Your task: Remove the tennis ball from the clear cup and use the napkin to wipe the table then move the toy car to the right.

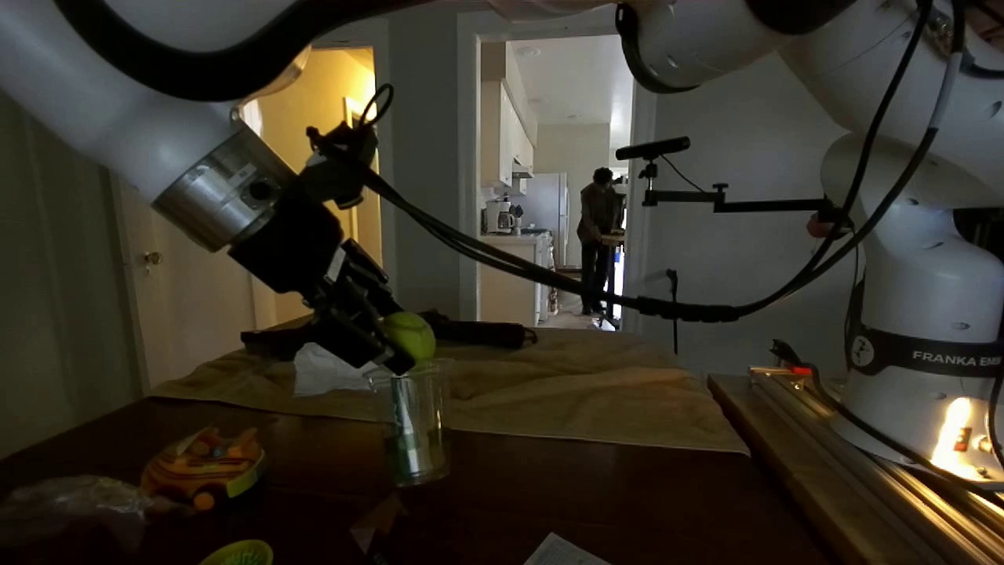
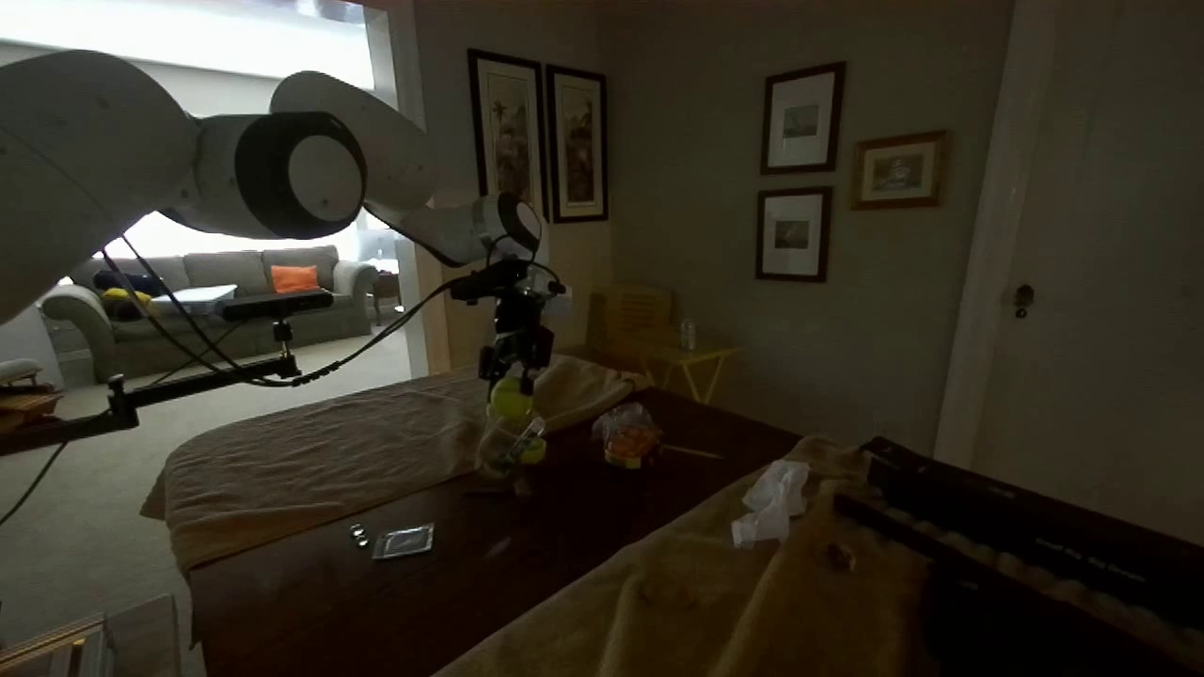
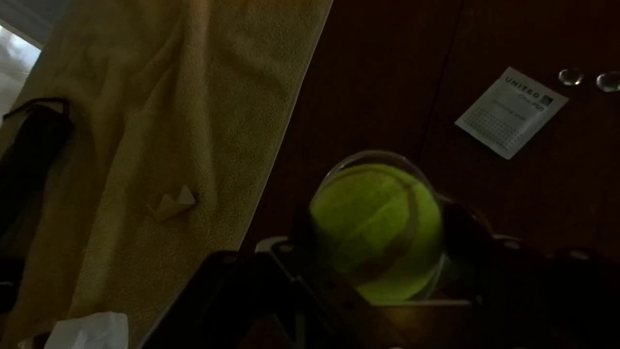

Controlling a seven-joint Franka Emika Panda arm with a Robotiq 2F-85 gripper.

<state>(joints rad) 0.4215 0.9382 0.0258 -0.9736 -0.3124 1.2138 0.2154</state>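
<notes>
The yellow-green tennis ball point(image 3: 378, 228) sits between the two fingers of my gripper point(image 3: 378, 232), which touch it on both sides. In both exterior views the ball point(image 1: 409, 336) point(image 2: 511, 400) is at the mouth of the clear cup point(image 1: 420, 431), mostly above its rim; I cannot tell whether it rests on the rim. The cup point(image 2: 508, 449) hangs a little above the dark brown table point(image 1: 588, 486). The orange-yellow toy car point(image 1: 208, 467) point(image 2: 632, 447) is on the table. The white crumpled napkin point(image 1: 333, 370) point(image 2: 776, 498) lies on a towel; its edge shows in the wrist view point(image 3: 89, 332).
A beige towel point(image 1: 549, 392) covers part of the table. A clear plastic bag point(image 1: 74, 502) lies beside the car, and a yellow-green round object point(image 1: 239, 554) is near. A packet point(image 3: 511, 114) and glass beads point(image 3: 570, 76) lie on the wood. A long black box point(image 2: 1016, 545) lies beyond the napkin.
</notes>
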